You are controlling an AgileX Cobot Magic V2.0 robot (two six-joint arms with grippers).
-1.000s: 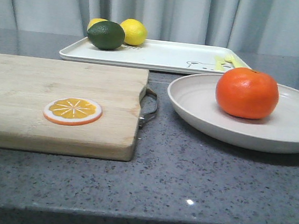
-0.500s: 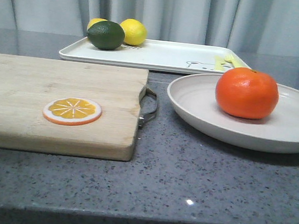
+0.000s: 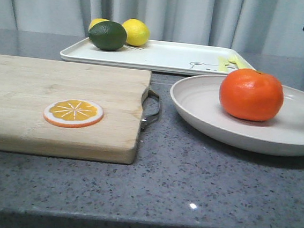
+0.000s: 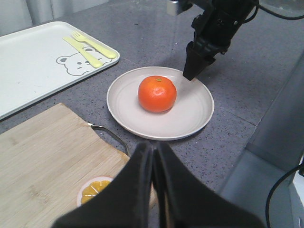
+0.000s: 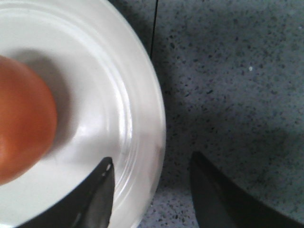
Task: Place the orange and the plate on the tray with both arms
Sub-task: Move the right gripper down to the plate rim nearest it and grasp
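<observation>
Altogether one orange (image 3: pixel 251 94), one plate (image 3: pixel 205 116), one tray (image 3: pixel 163 57).

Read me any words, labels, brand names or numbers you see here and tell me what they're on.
No readable text anywhere.
The tray carries only a bear outline drawing and yellow utensil marks, no lettering.
The plate, orange and cutting board are unmarked.
</observation>
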